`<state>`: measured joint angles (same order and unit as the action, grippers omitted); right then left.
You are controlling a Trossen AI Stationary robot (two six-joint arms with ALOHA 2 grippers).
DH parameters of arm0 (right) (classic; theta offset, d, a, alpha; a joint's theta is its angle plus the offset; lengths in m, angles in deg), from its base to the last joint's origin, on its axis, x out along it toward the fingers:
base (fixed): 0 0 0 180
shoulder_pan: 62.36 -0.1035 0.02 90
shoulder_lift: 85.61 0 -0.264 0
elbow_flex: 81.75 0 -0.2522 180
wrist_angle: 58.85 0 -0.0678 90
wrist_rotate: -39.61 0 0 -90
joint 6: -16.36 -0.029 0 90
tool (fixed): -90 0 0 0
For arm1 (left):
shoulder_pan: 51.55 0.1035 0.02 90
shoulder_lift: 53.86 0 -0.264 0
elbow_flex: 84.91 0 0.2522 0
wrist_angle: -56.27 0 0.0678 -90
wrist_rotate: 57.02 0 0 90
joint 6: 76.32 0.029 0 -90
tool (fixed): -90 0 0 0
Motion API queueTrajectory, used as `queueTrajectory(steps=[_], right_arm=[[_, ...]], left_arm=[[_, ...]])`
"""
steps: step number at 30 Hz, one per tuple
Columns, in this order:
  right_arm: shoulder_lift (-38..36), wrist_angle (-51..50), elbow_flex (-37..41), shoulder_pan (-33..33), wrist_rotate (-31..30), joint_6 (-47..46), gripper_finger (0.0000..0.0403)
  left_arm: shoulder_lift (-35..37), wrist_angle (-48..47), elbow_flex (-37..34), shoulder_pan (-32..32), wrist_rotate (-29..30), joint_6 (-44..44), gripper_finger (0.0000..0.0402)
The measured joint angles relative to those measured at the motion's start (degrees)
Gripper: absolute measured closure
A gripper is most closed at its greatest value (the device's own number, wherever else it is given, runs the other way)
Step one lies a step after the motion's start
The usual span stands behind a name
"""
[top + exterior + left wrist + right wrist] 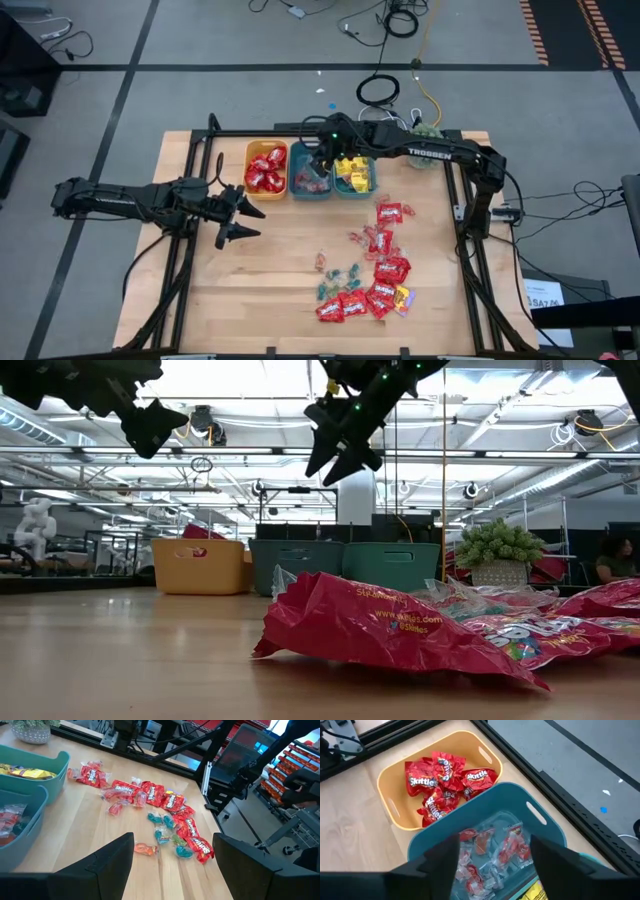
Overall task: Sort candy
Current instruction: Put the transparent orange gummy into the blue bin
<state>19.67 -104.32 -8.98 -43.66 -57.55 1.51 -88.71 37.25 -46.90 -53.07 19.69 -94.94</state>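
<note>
A: Which step is in hand now?

B: I judge it is the drop. The right end effector (pixel 322 160) hangs above the middle teal bin (pixel 547 827), and in the right wrist view its fingers stand apart with nothing between them. Under it lie small clear-wrapped pieces (pixel 492 852) in that bin, so I think one piece is just let go.

A: And the other bins?

B: The orange bin (pixel 266 168) holds red packets (pixel 442 782), and the far teal bin (pixel 356 176) holds yellow packets (pixel 352 172).

A: Where is the rest of the candy?

B: It is loose on the bench (pixel 270 260), toward the right arm's side: a heap of red packets (pixel 375 290) and some small blue and pink pieces (pixel 167 832) beside it.

A: What does the left end effector (pixel 238 218) do?

B: It hovers over bare bench with fingers spread, empty.

A: What does the next move call for?

B: To my mind, the right arm must go to the heap. The packets overlap, so picking only one needs a careful approach.
</note>
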Motion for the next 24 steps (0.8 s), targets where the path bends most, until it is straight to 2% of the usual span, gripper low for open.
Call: queueTrajectory(steps=[5,10,13,16,18,24], right_arm=[[0.00,-0.72,0.00,-0.02,0.00,0.55,0.0125],[0.00,-1.53,0.00,-0.07,0.00,-0.34,0.0115],[-0.04,-1.95,0.00,-0.25,1.00,-3.36,0.0117],[-1.03,-1.90,0.00,-0.97,5.14,-3.57,0.0124],[-2.44,-1.94,0.00,-2.62,6.93,-1.77,0.0131],[-6.63,-1.48,0.00,-10.56,7.32,6.41,0.0154]], left_arm=[[0.00,0.04,0.00,-0.02,0.02,-0.13,0.0120],[0.00,0.07,0.00,-0.02,0.02,-0.15,0.0120],[0.00,0.11,0.00,-0.02,0.02,-0.17,0.0120],[0.00,0.14,0.01,-0.02,0.02,-0.19,0.0120],[0.00,0.13,0.00,-0.01,0.02,-0.39,0.0120],[0.00,0.09,0.00,0.00,0.02,-0.46,0.0120]])
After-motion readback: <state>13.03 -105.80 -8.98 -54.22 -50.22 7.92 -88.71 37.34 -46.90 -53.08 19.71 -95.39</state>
